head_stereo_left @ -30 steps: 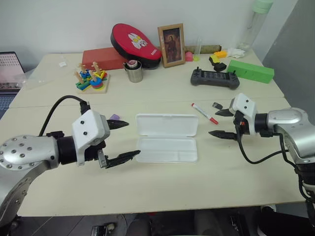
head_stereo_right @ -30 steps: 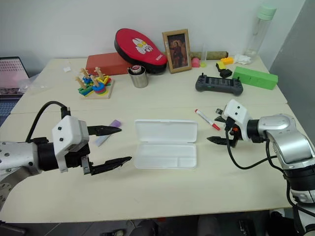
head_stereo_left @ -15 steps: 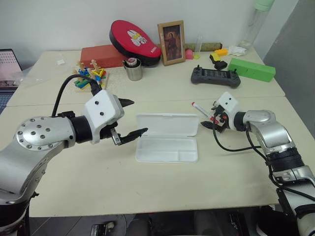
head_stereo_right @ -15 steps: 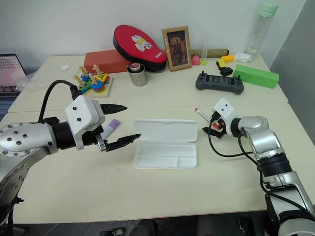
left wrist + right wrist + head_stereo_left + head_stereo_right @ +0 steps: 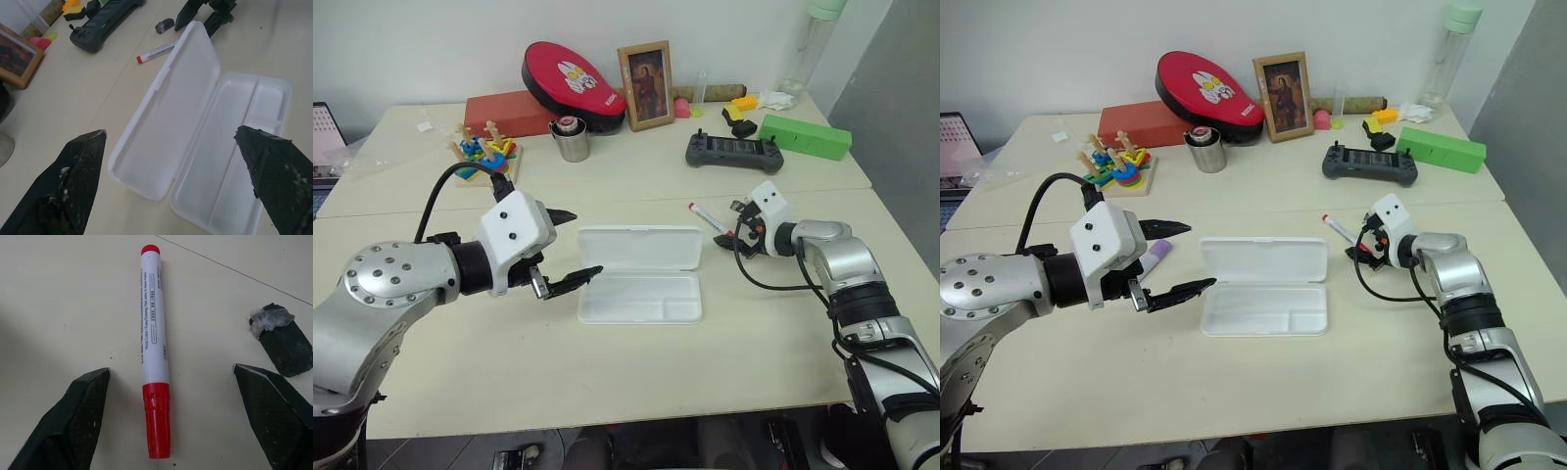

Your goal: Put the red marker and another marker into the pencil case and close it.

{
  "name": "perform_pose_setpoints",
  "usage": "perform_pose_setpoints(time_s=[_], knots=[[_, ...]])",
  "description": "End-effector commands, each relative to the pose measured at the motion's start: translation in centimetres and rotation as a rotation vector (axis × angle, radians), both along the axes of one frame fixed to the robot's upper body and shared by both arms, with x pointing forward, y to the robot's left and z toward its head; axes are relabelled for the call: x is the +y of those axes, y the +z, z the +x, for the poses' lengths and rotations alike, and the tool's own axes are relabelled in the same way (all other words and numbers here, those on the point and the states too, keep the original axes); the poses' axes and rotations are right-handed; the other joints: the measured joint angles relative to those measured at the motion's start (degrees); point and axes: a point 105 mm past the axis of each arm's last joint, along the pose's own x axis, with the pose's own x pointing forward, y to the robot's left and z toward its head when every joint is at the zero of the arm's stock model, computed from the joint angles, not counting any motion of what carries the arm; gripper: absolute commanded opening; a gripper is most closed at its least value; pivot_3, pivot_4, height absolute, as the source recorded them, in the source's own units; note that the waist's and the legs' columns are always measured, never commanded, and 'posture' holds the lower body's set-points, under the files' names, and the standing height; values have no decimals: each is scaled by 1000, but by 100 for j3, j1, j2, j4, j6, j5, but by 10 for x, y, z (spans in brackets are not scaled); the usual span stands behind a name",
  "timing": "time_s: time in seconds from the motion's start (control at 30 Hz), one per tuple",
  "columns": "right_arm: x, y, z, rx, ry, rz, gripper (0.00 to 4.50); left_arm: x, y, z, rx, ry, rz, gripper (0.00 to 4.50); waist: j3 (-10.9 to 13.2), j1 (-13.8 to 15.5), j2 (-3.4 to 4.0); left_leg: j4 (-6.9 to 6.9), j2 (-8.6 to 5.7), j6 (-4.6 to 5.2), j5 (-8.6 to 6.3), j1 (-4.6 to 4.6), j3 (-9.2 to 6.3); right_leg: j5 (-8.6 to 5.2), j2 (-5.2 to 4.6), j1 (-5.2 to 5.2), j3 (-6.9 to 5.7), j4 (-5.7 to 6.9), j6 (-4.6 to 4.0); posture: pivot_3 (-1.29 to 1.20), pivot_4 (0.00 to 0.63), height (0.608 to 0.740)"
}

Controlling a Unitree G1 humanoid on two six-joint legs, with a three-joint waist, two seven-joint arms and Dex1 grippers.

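Note:
The pencil case lies open on the table, lid folded back, both halves empty. The red marker rests on the table just right of the lid, also visible as the red marker. My right gripper is open and low over the table, one finger on each side of the marker's red cap end with gaps to both. The lavender marker lies left of the case, partly behind my left gripper. That gripper is open wide and hovers at the case's left end, holding nothing.
A small black piece lies beside the red marker. Farther back are a game controller, a green box, a metal cup, a picture frame, a red pouch and a stacking toy.
My right gripper has reached forward and down to the red marker and rolled, so its fingers now straddle it. The left gripper has moved a little sideways; the head view has shifted.

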Motion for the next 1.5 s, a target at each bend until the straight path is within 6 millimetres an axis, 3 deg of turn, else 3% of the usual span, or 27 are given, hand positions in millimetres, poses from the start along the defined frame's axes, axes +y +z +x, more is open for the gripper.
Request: perform_pose_setpoints(time_s=[0.03,0.13,0.4,0.47,0.67,0.9,1.23,1.37,1.5], knots=[[5,14,3,-43,10,14,3093,1,12,-3,-62,-1,10,4500,0,-1,0,0,0,0,0,0,0,0,0,0,1,0,0,0,150,740],[9,16,2,-42,20,22,2229,3,12,-2,-60,3,11,4500,0,-4,0,2,0,0,0,-1,0,0,0,0,0,0,0,0,150,740],[13,17,0,-41,38,28,495,3,11,-2,-57,7,8,4500,0,-5,0,5,0,0,0,-1,0,0,0,0,0,3,-1,0,150,740],[15,18,0,-42,41,30,274,4,10,-2,-56,9,9,4500,0,-5,0,7,0,0,0,-1,0,0,0,0,0,4,0,0,150,740],[16,21,-2,-58,54,20,273,4,11,-1,-59,13,8,4500,0,-6,0,13,0,0,0,-2,0,0,0,0,1,8,-1,0,150,740],[4,40,-12,-116,95,-25,273,10,12,-6,-40,17,4,4500,0,-2,1,22,-2,0,0,-7,0,0,0,0,0,10,0,0,150,740],[2,105,-42,-246,243,-27,273,17,15,-5,-50,46,8,4500,0,10,1,44,-2,1,-1,-9,0,1,0,5,1,19,1,0,150,740],[33,129,-75,-280,453,41,273,19,14,-3,-51,50,15,4500,1,10,3,56,-2,1,-1,-9,0,1,1,4,2,37,1,0,150,740],[68,113,-120,-218,702,22,273,21,16,-1,-54,53,22,4500,0,19,1,58,-1,1,-1,-7,-1,1,1,2,1,49,1,0,150,740]])
